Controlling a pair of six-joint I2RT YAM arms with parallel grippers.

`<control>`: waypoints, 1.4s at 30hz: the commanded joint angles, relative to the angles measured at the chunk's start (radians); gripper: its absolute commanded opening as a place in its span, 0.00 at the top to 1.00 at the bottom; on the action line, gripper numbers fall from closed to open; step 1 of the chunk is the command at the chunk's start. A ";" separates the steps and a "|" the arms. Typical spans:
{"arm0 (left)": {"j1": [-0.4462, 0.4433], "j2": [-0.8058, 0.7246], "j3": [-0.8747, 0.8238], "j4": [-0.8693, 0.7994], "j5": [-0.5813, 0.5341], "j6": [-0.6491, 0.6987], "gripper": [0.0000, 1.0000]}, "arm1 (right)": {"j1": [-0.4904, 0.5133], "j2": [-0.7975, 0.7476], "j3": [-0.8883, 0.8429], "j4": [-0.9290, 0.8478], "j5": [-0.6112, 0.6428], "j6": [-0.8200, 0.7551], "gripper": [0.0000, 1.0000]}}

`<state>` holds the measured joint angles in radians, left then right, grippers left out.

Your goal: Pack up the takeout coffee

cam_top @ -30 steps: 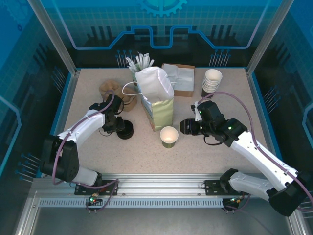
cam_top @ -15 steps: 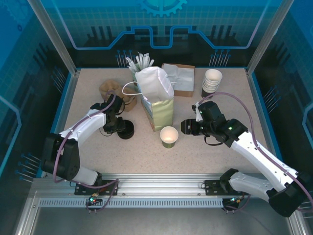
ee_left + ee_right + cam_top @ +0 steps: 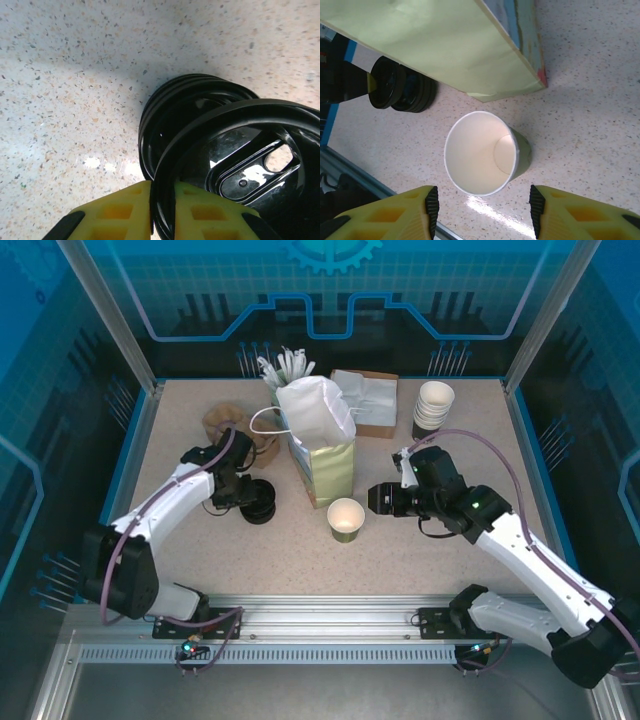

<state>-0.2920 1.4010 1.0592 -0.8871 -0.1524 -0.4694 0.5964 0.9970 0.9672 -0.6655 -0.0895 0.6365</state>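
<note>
The takeout coffee cup (image 3: 346, 519), olive-green with a white inside, stands open-topped in front of the white paper bag (image 3: 322, 440). My right gripper (image 3: 378, 497) is open just to its right. In the right wrist view the cup (image 3: 485, 152) sits a little beyond the right gripper (image 3: 484, 200), apart from both yellow fingers. My left gripper (image 3: 243, 502) is at the stack of black lids (image 3: 258, 505). In the left wrist view the left gripper (image 3: 162, 185) is shut on the rim of one black lid (image 3: 240, 150), tilted up over the rest of the stack (image 3: 165, 115).
A stack of lidless white-rimmed cups (image 3: 433, 405) stands at the back right. A cardboard box of napkins (image 3: 365, 400) sits behind the bag, and crumpled brown paper (image 3: 235, 430) lies at the back left. The bag's green side (image 3: 445, 45) rises close behind the cup.
The left gripper's fingers have closed onto the lid's rim at the stack. The right arm and the cup have hardly moved.
</note>
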 commanded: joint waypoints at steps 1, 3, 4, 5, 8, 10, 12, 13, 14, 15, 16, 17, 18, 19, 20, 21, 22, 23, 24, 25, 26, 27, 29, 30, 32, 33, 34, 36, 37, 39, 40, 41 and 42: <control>-0.030 -0.064 0.060 -0.122 -0.036 0.005 0.83 | 0.025 -0.020 0.047 0.007 -0.031 0.029 0.47; -0.053 -0.092 0.080 -0.171 -0.049 0.000 0.83 | 0.050 -0.017 0.071 -0.005 -0.020 0.040 0.47; -0.069 -0.108 0.088 -0.198 -0.056 -0.007 0.83 | 0.066 -0.015 0.082 -0.011 -0.012 0.047 0.47; -0.087 -0.123 0.095 -0.221 -0.057 -0.014 0.82 | 0.082 -0.010 0.097 -0.019 -0.004 0.056 0.47; -0.155 -0.165 0.113 -0.291 -0.068 -0.044 0.82 | 0.127 0.010 0.134 -0.042 0.015 0.074 0.47; -0.209 -0.184 0.127 -0.337 -0.076 -0.068 0.82 | 0.157 0.022 0.148 -0.049 0.028 0.086 0.45; -0.267 -0.200 0.144 -0.379 -0.079 -0.101 0.82 | 0.189 0.030 0.154 -0.047 0.035 0.096 0.45; -0.303 -0.206 0.153 -0.395 -0.079 -0.121 0.83 | 0.206 0.035 0.156 -0.043 0.041 0.103 0.44; -0.343 -0.211 0.164 -0.412 -0.087 -0.143 0.83 | 0.224 0.039 0.158 -0.042 0.046 0.108 0.44; -0.375 -0.215 0.174 -0.420 -0.096 -0.164 0.83 | 0.240 0.044 0.160 -0.042 0.052 0.110 0.44; -0.411 -0.219 0.183 -0.427 -0.099 -0.187 0.83 | 0.258 0.049 0.162 -0.040 0.060 0.112 0.44; -0.441 -0.220 0.192 -0.427 -0.095 -0.206 0.83 | 0.277 0.054 0.163 -0.040 0.070 0.115 0.43; -0.467 -0.215 0.202 -0.426 -0.091 -0.224 0.83 | 0.290 0.059 0.165 -0.039 0.075 0.116 0.43; -0.495 -0.208 0.215 -0.426 -0.091 -0.238 0.83 | 0.304 0.065 0.168 -0.039 0.078 0.117 0.43; -0.517 -0.198 0.231 -0.426 -0.091 -0.251 0.83 | 0.317 0.072 0.170 -0.037 0.081 0.118 0.42; -0.535 -0.190 0.245 -0.425 -0.090 -0.262 0.83 | 0.327 0.078 0.172 -0.037 0.083 0.118 0.42; -0.552 -0.181 0.259 -0.421 -0.089 -0.273 0.83 | 0.338 0.085 0.175 -0.037 0.089 0.120 0.42; -0.568 -0.172 0.275 -0.413 -0.086 -0.282 0.83 | 0.347 0.090 0.179 -0.037 0.091 0.122 0.41; -0.582 -0.162 0.289 -0.407 -0.086 -0.288 0.83 | 0.353 0.093 0.180 -0.037 0.094 0.123 0.41; -0.596 -0.153 0.305 -0.402 -0.086 -0.295 0.83 | 0.360 0.098 0.180 -0.034 0.096 0.126 0.41; -0.607 -0.139 0.321 -0.394 -0.085 -0.300 0.83 | 0.365 0.101 0.179 -0.033 0.099 0.128 0.40; -0.617 -0.126 0.332 -0.388 -0.083 -0.302 0.83 | 0.369 0.103 0.179 -0.031 0.100 0.130 0.40; -0.640 -0.094 0.358 -0.375 -0.076 -0.304 0.83 | 0.374 0.107 0.177 -0.027 0.102 0.135 0.40; -0.647 -0.080 0.369 -0.369 -0.072 -0.303 0.83 | 0.376 0.109 0.176 -0.026 0.102 0.137 0.40; -0.662 -0.051 0.388 -0.355 -0.067 -0.302 0.83 | 0.378 0.110 0.174 -0.020 0.096 0.138 0.40; -0.667 -0.041 0.396 -0.348 -0.064 -0.302 0.83 | 0.378 0.109 0.171 -0.015 0.094 0.137 0.39; -0.671 -0.028 0.402 -0.339 -0.061 -0.302 0.83 | 0.378 0.106 0.168 -0.013 0.096 0.138 0.40; -0.677 -0.011 0.417 -0.326 -0.055 -0.302 0.83 | 0.378 0.104 0.163 -0.014 0.100 0.136 0.39; -0.682 -0.001 0.423 -0.320 -0.053 -0.302 0.83 | 0.378 0.104 0.160 -0.015 0.103 0.136 0.39; -0.687 0.015 0.440 -0.314 -0.049 -0.301 0.83 | 0.378 0.106 0.156 -0.019 0.109 0.132 0.39; -0.691 0.024 0.449 -0.313 -0.047 -0.299 0.83 | 0.378 0.109 0.154 -0.023 0.114 0.130 0.40; -0.693 0.030 0.457 -0.312 -0.046 -0.298 0.83 | 0.376 0.112 0.153 -0.027 0.119 0.130 0.40; -0.694 0.032 0.463 -0.309 -0.046 -0.296 0.83 | 0.376 0.113 0.151 -0.031 0.123 0.130 0.40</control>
<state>-0.9760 1.4216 1.4788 -1.2098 -0.2134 -0.7609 0.9611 1.1027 1.1149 -0.6884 0.0074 0.7601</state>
